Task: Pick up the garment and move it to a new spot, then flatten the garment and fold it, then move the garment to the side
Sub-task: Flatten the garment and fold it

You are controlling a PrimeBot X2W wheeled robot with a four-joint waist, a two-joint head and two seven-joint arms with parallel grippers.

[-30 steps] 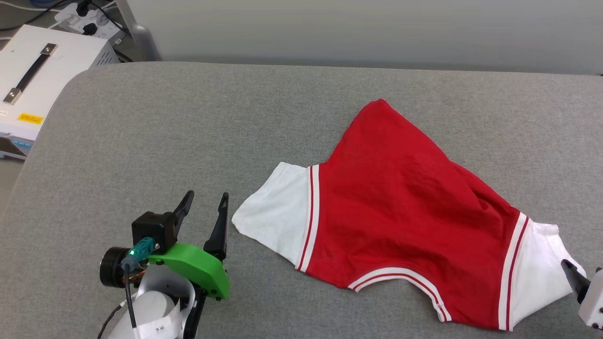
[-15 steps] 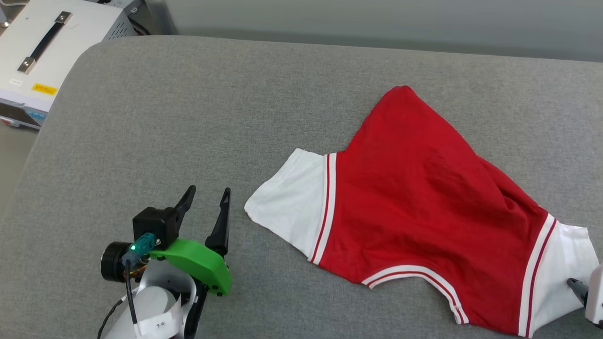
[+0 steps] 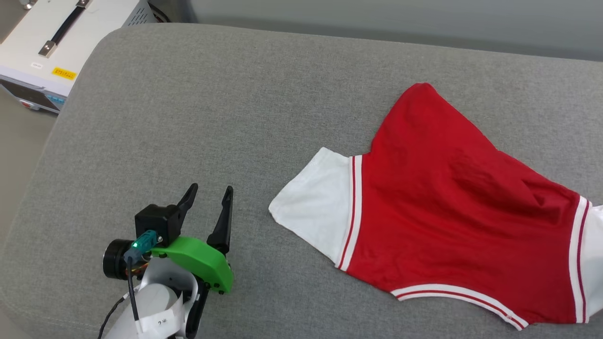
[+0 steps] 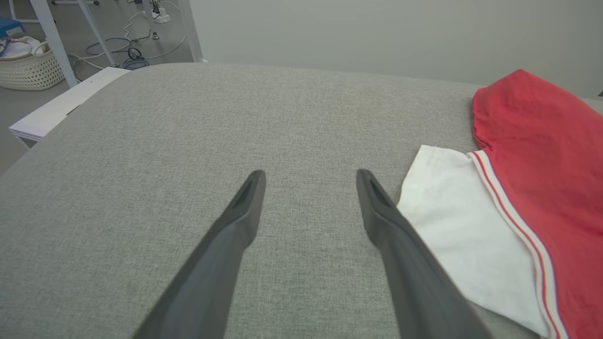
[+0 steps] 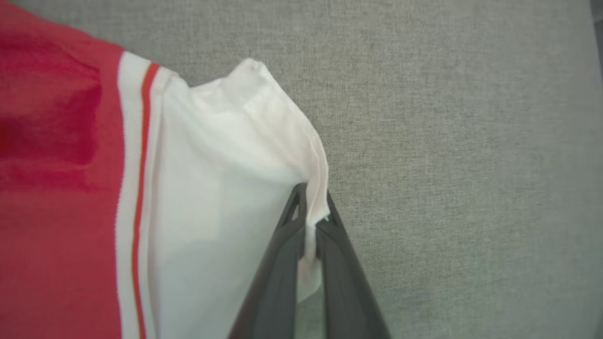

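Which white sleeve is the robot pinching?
The right sleeve: the right gripper is shut on its edge. The other sleeve lies loose on the cushion, near the open left gripper but untouched.

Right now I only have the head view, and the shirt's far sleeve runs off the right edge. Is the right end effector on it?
Observer: Yes. In the right wrist view the right end effector is shut on the hem of the white sleeve of the shirt.
Operator: Is that sleeve lying flat?
Observer: No. It is bunched into a raised fold just above the pinch.
Operator: What is on the floor past the cushion's far left corner?
Observer: The left wrist view shows a woven basket and loose cables there.
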